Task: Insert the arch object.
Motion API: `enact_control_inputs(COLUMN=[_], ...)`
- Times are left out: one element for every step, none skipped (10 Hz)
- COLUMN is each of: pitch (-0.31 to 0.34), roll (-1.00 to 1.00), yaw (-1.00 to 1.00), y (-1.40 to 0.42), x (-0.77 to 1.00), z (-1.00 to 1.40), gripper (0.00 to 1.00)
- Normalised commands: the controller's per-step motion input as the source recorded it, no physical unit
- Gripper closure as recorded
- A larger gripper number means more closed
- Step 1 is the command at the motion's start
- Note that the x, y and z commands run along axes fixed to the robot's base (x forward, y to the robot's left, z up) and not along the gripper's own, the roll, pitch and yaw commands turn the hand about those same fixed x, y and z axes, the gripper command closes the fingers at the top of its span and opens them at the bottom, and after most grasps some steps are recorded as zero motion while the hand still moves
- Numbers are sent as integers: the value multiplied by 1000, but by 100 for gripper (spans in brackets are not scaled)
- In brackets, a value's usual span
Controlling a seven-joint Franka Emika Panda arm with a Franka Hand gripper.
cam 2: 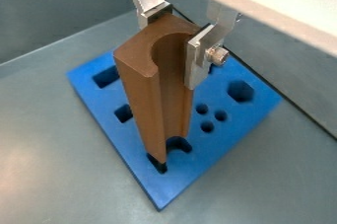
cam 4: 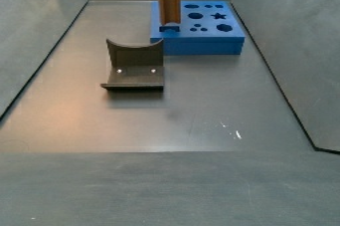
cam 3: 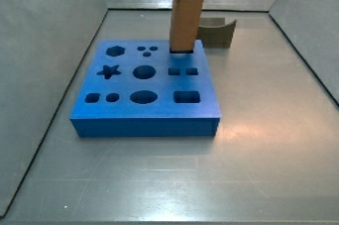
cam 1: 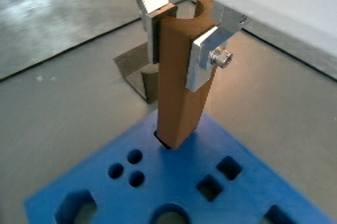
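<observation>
The arch (cam 2: 152, 95) stands upright in my grip, an orange-brown bar with its lower end just above a cutout at a corner of the blue board (cam 2: 112, 85). In both wrist views its foot hovers over the hole. My pincer (cam 1: 179, 33) is up at the bar's top end, closed on it, a silver finger (cam 1: 206, 58) flat against one side and the other pressed on the opposite face. In a side view the bar (cam 3: 185, 13) rises from the board's (cam 3: 146, 118) far edge, by the round and square holes. Beyond the board sits the dark olive-grey block (cam 3: 216, 33) with its curved scoop; in a side view (cam 4: 133, 66) it lies on the floor near the board, apart from it.
</observation>
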Motion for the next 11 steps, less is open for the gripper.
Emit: enact_control_inputs(pitch=[7,17,0,-27,-59,-21,0,0,0,0,-17], roll=[4,37,41,10,0,0,0,0,0,0,-34], yaw=[-751,-551,-114,-20,-43,-29,-14,0,-3,-40,-171], y=[260,309,0,0,-163,-154,-26,0,9,9,20], x=[0,-106,-86,-11,3,134,174,211,174,100,26], z=[-146,-77,-11,-97,-169,-166,-229,-266,-303,-311,-300], gripper=[100,100,100,100,100,100,100,100,100,100,100])
